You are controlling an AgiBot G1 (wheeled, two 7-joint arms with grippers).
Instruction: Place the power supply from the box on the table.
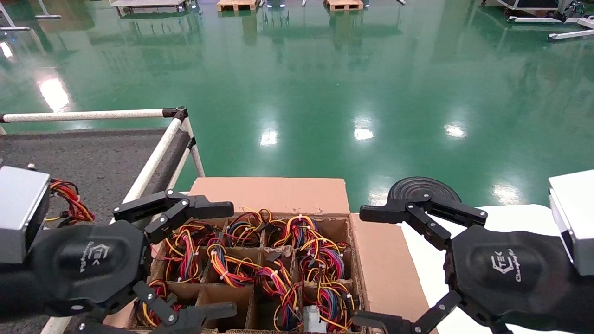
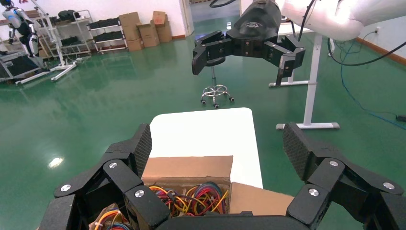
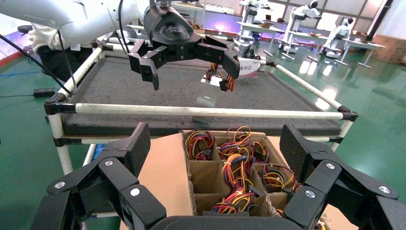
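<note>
The box [image 1: 278, 195] stands low in the middle of the head view, its cells [image 3: 230, 167] stuffed with red, yellow and black wire bundles [image 1: 278, 260]. A sliver of silver power supply [image 1: 313, 320] shows in a near cell. Another silver power supply [image 3: 208, 93] stands on the dark grey table [image 1: 93, 157], its wires [image 1: 69, 199] showing beside my left wrist. My left gripper [image 1: 229, 260] hovers open and empty over the box's left side. Over the right flap, my right gripper [image 1: 361, 266] hangs open and holds nothing.
White tubular rails [image 1: 153, 162] edge the table right beside the box. A smooth white tabletop [image 1: 510, 218] lies under the box's right side, with a black round stool seat [image 1: 420, 188] behind it. Green floor stretches beyond.
</note>
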